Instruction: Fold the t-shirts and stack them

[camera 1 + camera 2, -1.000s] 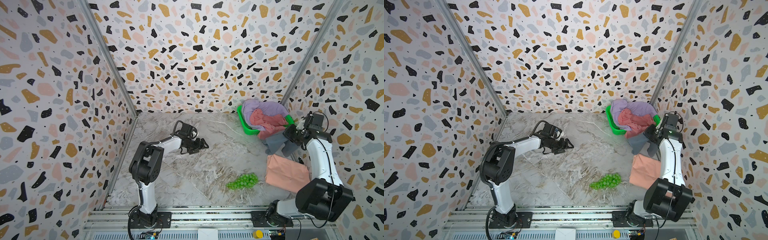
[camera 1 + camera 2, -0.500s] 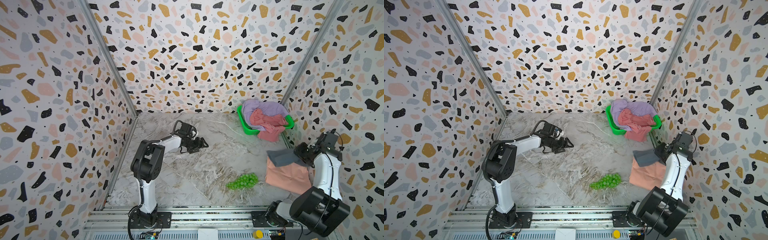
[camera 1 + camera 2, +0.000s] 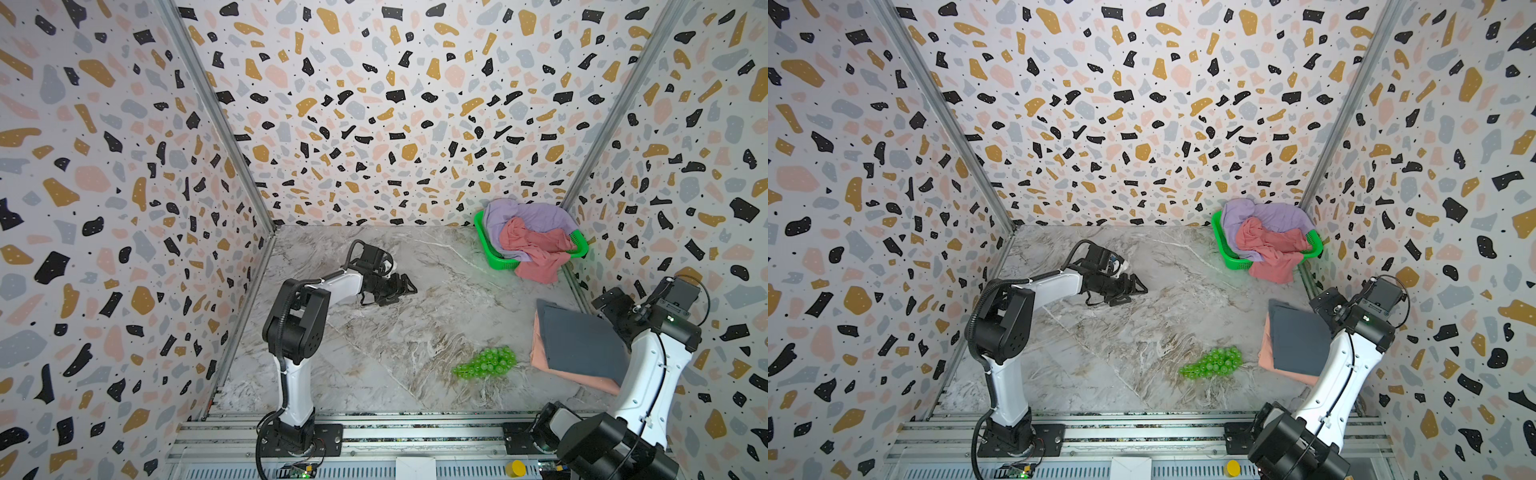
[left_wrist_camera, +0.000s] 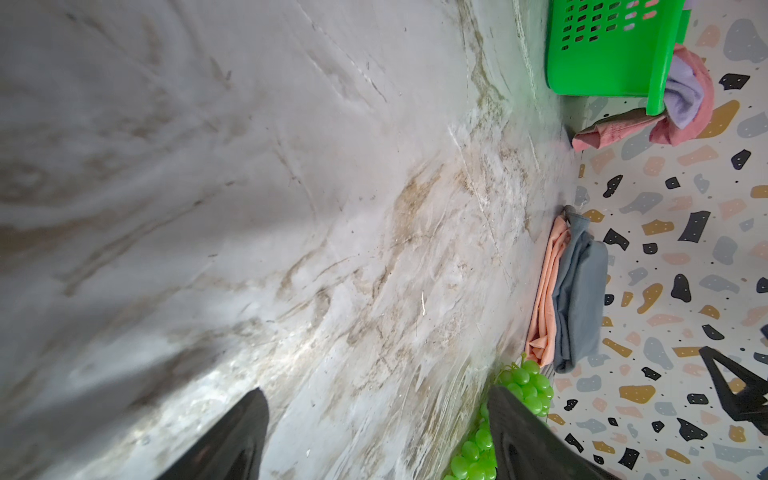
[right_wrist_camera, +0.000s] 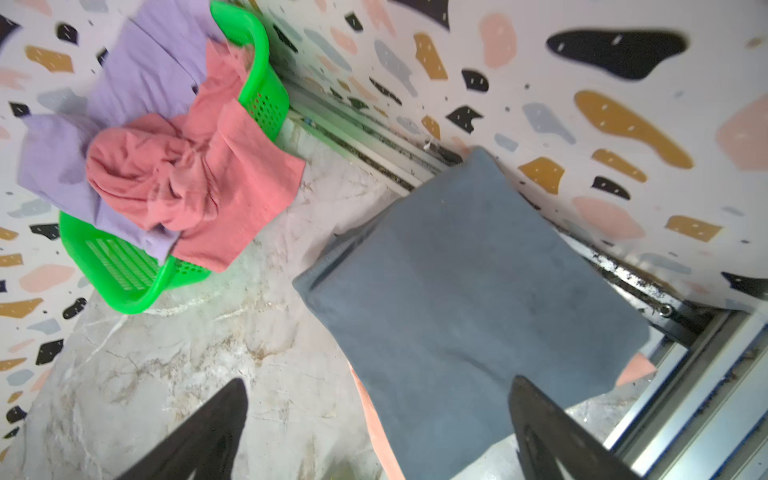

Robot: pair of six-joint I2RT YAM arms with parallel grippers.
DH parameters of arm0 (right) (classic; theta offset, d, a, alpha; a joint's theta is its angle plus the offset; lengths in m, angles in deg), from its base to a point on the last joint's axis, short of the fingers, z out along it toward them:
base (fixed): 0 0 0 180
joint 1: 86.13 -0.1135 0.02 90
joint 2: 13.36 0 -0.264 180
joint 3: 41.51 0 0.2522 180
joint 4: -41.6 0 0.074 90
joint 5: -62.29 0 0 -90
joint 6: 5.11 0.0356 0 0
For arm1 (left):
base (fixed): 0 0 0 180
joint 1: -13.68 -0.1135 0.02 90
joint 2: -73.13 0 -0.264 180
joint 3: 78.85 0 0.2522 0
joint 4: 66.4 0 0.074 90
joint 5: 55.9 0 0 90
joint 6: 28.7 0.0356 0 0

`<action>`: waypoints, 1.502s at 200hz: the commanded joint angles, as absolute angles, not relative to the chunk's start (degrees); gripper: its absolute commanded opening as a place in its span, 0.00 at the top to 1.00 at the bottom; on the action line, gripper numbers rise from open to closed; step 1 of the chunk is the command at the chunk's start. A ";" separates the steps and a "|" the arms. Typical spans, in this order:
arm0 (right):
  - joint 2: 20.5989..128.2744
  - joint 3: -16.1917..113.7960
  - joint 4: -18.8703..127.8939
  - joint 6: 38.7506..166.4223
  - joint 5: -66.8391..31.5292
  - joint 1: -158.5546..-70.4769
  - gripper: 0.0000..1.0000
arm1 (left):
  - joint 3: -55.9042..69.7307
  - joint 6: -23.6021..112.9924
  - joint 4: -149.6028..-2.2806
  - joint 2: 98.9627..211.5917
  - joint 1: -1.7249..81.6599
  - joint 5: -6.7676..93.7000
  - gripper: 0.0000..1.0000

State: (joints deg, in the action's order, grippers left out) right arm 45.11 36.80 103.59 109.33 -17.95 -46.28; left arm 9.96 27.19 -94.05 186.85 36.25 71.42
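Note:
A folded slate grey t-shirt [image 3: 582, 345] [image 5: 457, 291] lies on top of a folded salmon peach t-shirt [image 3: 537, 353] [image 5: 374, 419] at the table's right side. My right gripper [image 5: 380, 382] [image 3: 606, 305] hangs open over the grey shirt's edge by the right wall, holding nothing. A lilac t-shirt [image 3: 528, 216] and a rose pink t-shirt [image 3: 536, 253] lie crumpled in the green basket [image 3: 490, 249]; the pink one hangs over its rim onto the table. Left of the middle, my left gripper [image 3: 405, 291] [image 4: 376, 395] rests open and empty low over bare table.
A bunch of green plastic grapes [image 3: 486, 363] [image 4: 523, 382] lies just left of the shirt stack. Patterned walls close in the table on the left, back and right. A metal rail runs along the front edge.
My right gripper carried the grey shirt from beside the basket toward the front, laid it on the peach shirt and opened. The left arm has not moved.

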 commanded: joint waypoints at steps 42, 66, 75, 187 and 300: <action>43.56 31.39 95.12 114.30 -8.18 -46.52 0.10 | 13.51 27.97 -94.47 185.60 36.06 71.56 0.17; 46.28 24.08 91.08 114.76 -7.49 -48.77 0.13 | 14.06 28.61 -93.27 182.10 35.84 70.51 0.17; 47.07 21.34 89.34 115.54 -8.16 -51.43 0.15 | 14.55 29.15 -93.17 180.34 35.51 69.56 0.16; 58.48 29.82 69.67 119.85 -26.94 -77.42 0.08 | 14.71 31.38 -91.86 167.32 20.45 68.82 0.00; 82.29 42.08 43.29 105.25 -34.35 -87.93 0.01 | 7.36 37.97 -74.98 158.28 19.61 45.96 0.00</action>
